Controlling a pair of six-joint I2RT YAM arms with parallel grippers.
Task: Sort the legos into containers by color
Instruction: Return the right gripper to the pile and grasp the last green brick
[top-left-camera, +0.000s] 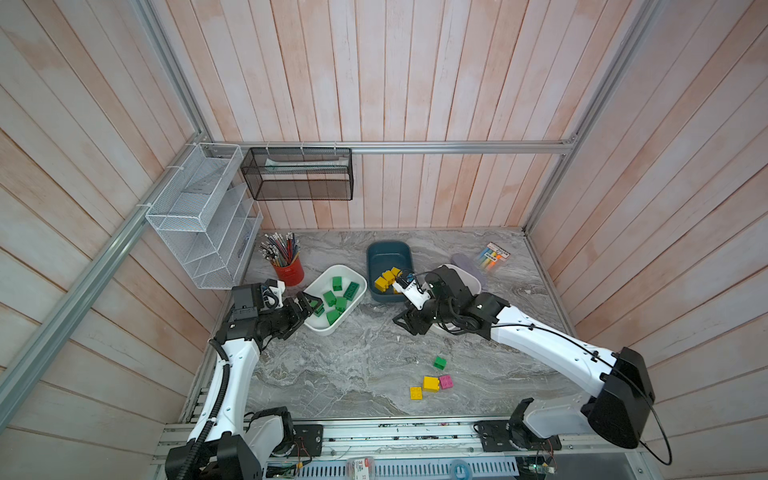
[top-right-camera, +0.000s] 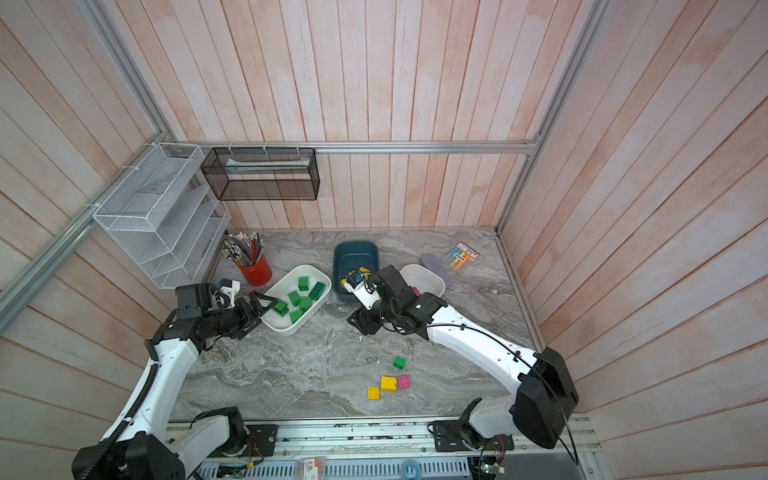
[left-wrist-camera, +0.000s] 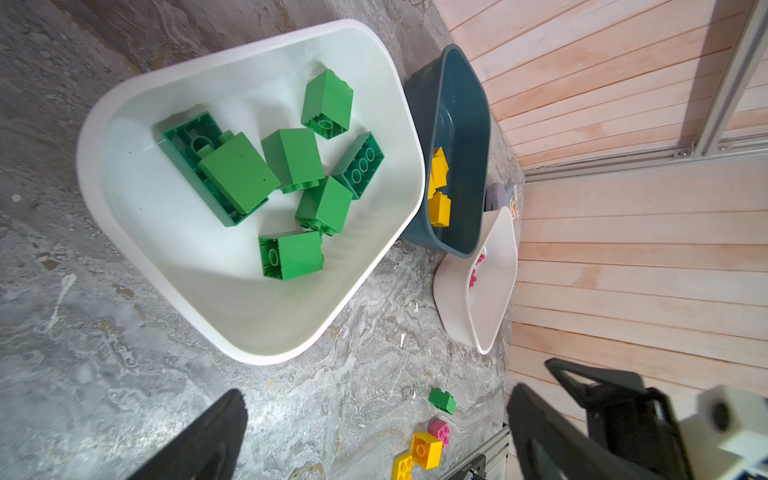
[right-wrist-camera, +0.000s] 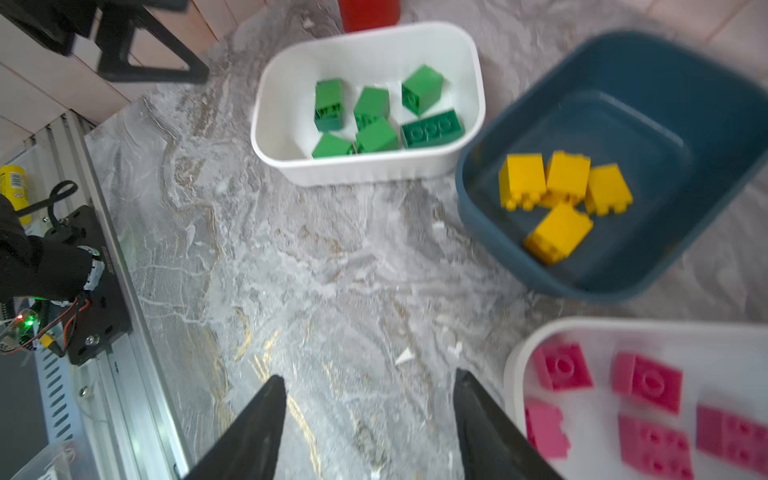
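Left end effector (left-wrist-camera: 376, 395) gapes empty at the green-brick tub (right-wrist-camera: 365, 170); right end effector (right-wrist-camera: 369, 378), likewise, beside the pink-brick tub (right-wrist-camera: 623, 325). On the table (top-left-camera: 353, 374), pink brick (top-left-camera: 446, 381) abuts yellow brick (top-left-camera: 431, 383): one pinch may drag both.

White tub (top-left-camera: 321, 283), left of the row, shallow with rounded corners: about seven green bricks (top-left-camera: 330, 298) jumbled inside, two of them darker and longer, one of those upside down with a lighter brick on it. Teal tub (top-left-camera: 388, 254) just beside it, further back: four yellow bricks (right-wrist-camera: 565, 178) bunched at its near end. Second white tub (top-right-camera: 424, 277) right of the teal one: at least five pink bricks (right-wrist-camera: 648, 380), spread out. Loose toward the front: green brick (top-left-camera: 439, 363); near it a yellow brick (top-left-camera: 431, 383) just beside a pink brick (top-left-camera: 446, 381); second yellow brick (top-left-camera: 415, 392) close by.
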